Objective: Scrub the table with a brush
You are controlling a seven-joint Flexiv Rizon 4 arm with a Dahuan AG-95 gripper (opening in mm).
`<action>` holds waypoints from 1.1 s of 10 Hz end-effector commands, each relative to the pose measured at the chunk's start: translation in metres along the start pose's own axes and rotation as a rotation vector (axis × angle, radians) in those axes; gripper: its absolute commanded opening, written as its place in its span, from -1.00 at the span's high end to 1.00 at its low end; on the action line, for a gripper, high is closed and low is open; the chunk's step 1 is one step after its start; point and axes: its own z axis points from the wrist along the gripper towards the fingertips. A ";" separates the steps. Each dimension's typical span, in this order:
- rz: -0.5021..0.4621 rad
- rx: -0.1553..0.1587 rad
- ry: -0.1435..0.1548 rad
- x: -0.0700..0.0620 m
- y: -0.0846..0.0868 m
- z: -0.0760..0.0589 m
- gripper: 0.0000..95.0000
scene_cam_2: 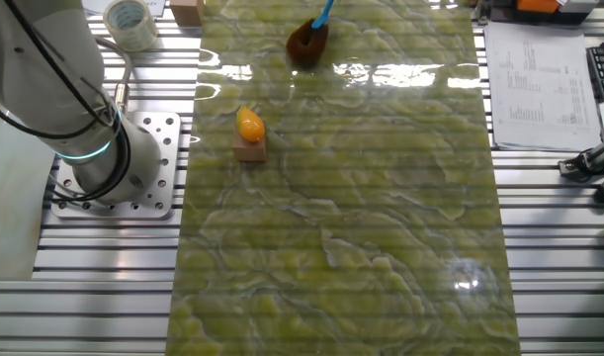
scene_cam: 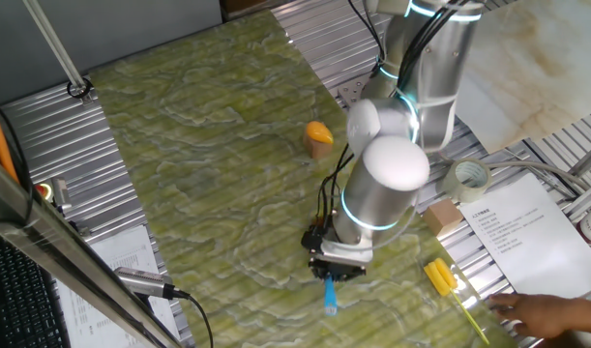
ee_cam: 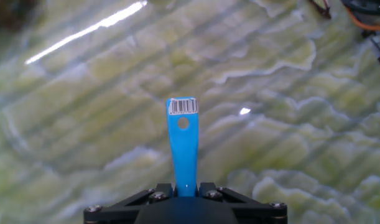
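Observation:
My gripper (scene_cam: 339, 263) is shut on the brush's light-blue handle (scene_cam: 331, 295) and hangs low over the green-yellow marbled table (scene_cam: 208, 164). In the hand view the handle (ee_cam: 182, 146) sticks out from between the jaws of the gripper (ee_cam: 185, 188), with a barcode sticker at its free end. The reddish-brown bristles (scene_cam_2: 306, 41) rest on the table (scene_cam_2: 381, 218) near its far edge in the other fixed view. There the handle (scene_cam_2: 324, 12) rises out of the frame and the gripper is out of view. In the first fixed view the hand hides the bristles.
An orange object on a small wooden block (scene_cam: 318, 136) stands on the table to the left of the arm, also shown in the other fixed view (scene_cam_2: 249, 133). A tape roll (scene_cam: 469, 179), a wooden block (scene_cam: 442, 216), a yellow tool (scene_cam: 440, 276), a paper sheet (scene_cam: 522, 232) and a person's hand (scene_cam: 546, 314) are at the right.

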 end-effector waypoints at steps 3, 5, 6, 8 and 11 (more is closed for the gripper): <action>-0.044 -0.005 0.004 0.025 0.006 0.000 1.00; -0.024 -0.005 0.002 0.024 0.005 -0.001 1.00; -0.009 -0.005 0.001 0.019 0.004 -0.001 1.00; 0.044 -0.001 -0.001 -0.001 0.003 0.002 1.00; 0.106 0.003 -0.007 -0.035 0.002 0.003 1.00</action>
